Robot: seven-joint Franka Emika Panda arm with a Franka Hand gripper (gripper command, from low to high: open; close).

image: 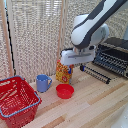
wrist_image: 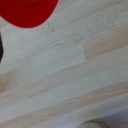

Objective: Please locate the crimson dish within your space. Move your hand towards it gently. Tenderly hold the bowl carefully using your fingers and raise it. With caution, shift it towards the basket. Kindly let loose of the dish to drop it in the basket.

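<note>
Red bowl sits upright on the wooden worktop, just beside the blue mug and in front of a yellow-orange box. Claw hangs above and a little behind the bowl, not touching it; fingers are hard to make out, but it is parted. Wrist view shows only part of the bowl at the frame edge plus bare wood, so the claw is not centred over it yet.

Step in hand, as I judge it: the approach. Do it well by bringing the claw over one side of the rim, fingers straddling the wall, then lowering slowly.

Room: mug and box crowd the far side of the bowl, so take the rim on the near or open side. Basket stands well apart at the exterior view's left, mouth open. The mug lies roughly between, so lift high before crossing. Dish rack is at the right, out of the way.
</note>
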